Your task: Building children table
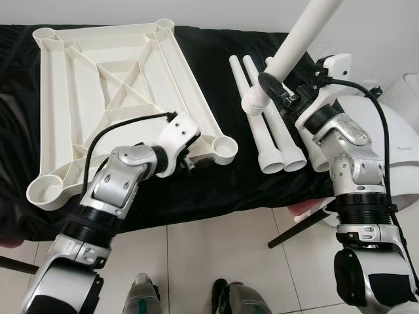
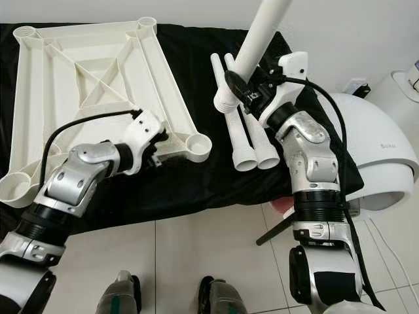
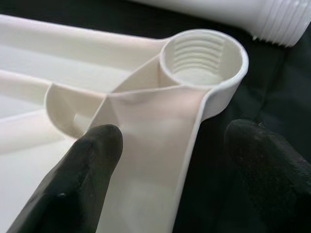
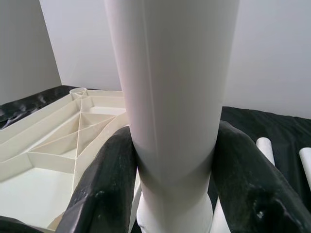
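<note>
White leg point(image 1: 298, 40) sits clamped in your right claw point(image 1: 270, 88), while your open left claw point(image 3: 165, 160) straddles the tabletop point(image 1: 72, 72) rim; tilt risks cross-threading the socket point(image 3: 203, 56).

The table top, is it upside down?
Yes. The table top lies underside up: its ribs and threaded corner socket face upward.

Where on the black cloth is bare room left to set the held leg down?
Bare strip of black cloth between the tabletop frame and the loose legs. Also the front edge below the corner socket. Crowded on the right, where the right gripper holds the leg.
</note>
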{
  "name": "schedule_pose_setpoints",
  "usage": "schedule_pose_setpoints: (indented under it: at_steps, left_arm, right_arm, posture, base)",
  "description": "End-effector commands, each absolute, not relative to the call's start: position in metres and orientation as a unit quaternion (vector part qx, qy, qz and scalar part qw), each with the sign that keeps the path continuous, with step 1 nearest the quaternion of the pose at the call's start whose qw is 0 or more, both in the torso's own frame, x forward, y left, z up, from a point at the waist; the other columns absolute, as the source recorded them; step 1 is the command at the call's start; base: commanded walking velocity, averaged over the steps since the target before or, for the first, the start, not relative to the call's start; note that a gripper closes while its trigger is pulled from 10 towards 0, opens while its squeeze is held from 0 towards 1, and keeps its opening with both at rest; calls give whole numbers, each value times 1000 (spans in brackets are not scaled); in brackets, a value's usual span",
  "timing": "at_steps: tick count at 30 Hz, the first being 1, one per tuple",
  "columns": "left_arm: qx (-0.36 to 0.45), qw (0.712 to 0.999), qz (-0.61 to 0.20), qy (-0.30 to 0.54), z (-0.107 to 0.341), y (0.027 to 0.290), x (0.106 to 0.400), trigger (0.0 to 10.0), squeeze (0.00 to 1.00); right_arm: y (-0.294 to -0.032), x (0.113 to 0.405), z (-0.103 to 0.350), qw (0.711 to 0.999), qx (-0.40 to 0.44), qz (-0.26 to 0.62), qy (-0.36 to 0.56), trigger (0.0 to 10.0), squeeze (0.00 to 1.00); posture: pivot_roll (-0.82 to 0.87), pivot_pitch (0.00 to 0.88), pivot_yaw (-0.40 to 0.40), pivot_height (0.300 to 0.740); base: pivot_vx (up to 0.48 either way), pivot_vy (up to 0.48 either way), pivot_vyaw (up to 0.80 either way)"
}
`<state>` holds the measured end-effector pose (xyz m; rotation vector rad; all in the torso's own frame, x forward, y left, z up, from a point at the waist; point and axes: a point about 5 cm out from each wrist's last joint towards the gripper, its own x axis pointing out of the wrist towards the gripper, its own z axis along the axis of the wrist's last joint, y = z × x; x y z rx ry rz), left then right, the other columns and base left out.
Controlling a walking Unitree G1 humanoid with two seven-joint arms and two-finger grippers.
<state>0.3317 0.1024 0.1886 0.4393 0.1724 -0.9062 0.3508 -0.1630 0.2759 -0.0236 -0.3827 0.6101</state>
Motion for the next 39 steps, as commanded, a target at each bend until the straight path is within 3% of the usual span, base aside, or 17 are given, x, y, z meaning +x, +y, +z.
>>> schedule_pose_setpoints:
  at_steps: [1, 16, 18, 19, 20, 21, 23, 24, 27, 28, 29, 31, 32, 33, 34, 35, 39]
  left_arm:
    - [222, 875, -420, 91, 180, 103, 331, 10000, 0]
    - [243, 858, -443, 94, 177, 93, 332, 10000, 0]
    - [246, 852, -452, 94, 176, 91, 332, 7765, 0]
    - [249, 845, -463, 97, 173, 89, 329, 0, 0]
    - [249, 845, -463, 97, 173, 89, 329, 0, 0]
    - [253, 837, -474, 105, 169, 87, 326, 5451, 0]
    - [254, 836, -475, 108, 167, 87, 325, 5451, 0]
    - [258, 831, -481, 110, 166, 87, 324, 9922, 0]
    - [260, 826, -486, 113, 165, 87, 323, 10000, 0]
    - [260, 824, -490, 116, 164, 88, 322, 4078, 0]
    - [260, 824, -490, 116, 164, 88, 322, 4078, 0]
    - [263, 818, -495, 127, 161, 90, 320, 0, 0]
    - [263, 818, -495, 127, 161, 90, 320, 0, 0]
    - [270, 816, -493, 135, 158, 92, 320, 2824, 0]
    - [270, 816, -493, 135, 158, 92, 320, 2824, 0]
    - [272, 817, -488, 143, 156, 93, 321, 10000, 0]
    - [278, 816, -485, 149, 154, 96, 321, 10000, 0]
  right_arm:
    - [-166, 346, 280, 931, -13, 303, -206, 10000, 0]
    - [-169, 344, 280, 928, -14, 312, -206, 10000, 0]
    - [-170, 343, 280, 927, -16, 312, -206, 10000, 0]
    - [-170, 343, 280, 927, -19, 312, -206, 10000, 0]
    - [-170, 343, 280, 927, -19, 312, -206, 10000, 0]
    - [-171, 342, 281, 927, -20, 312, -206, 10000, 0]
    - [-171, 342, 281, 927, -20, 312, -206, 10000, 0]
    - [-171, 342, 281, 927, -20, 312, -206, 10000, 0]
    - [-172, 342, 280, 927, -21, 312, -206, 10000, 0]
    - [-172, 342, 280, 927, -21, 311, -206, 10000, 0]
    - [-172, 342, 280, 927, -21, 311, -206, 10000, 0]
    - [-172, 342, 281, 926, -21, 313, -207, 10000, 0]
    - [-172, 342, 281, 926, -21, 313, -207, 10000, 0]
    - [-171, 341, 282, 925, -21, 317, -209, 10000, 0]
    - [-171, 341, 282, 925, -21, 317, -209, 10000, 0]
    - [-170, 341, 282, 923, -20, 321, -209, 10000, 0]
    - [-170, 340, 281, 921, -18, 329, -206, 10000, 0]
  posture:
    - [75, 170, -47, 740]
    - [64, 180, -36, 740]
    - [63, 180, -35, 740]
    - [61, 181, -34, 740]
    - [61, 181, -34, 740]
    - [58, 182, -32, 740]
    - [58, 182, -32, 740]
    - [57, 183, -31, 740]
    - [59, 183, -31, 740]
    - [60, 183, -30, 740]
    - [60, 183, -30, 740]
    - [60, 182, -30, 740]
    - [60, 182, -30, 740]
    - [62, 183, -30, 740]
    - [62, 183, -30, 740]
    - [62, 183, -30, 740]
    - [63, 181, -30, 740]
  base:
    - [0, 0, 0]
    - [0, 0, 0]
    - [0, 0, 0]
    - [0, 0, 0]
    - [0, 0, 0]
    - [0, 0, 0]
    - [0, 0, 0]
    - [0, 0, 0]
    - [0, 0, 0]
    - [0, 0, 0]
    - [0, 0, 0]
    - [0, 0, 0]
    - [0, 0, 0]
    - [0, 0, 0]
    - [0, 0, 0]
    - [0, 0, 0]
    - [0, 0, 0]
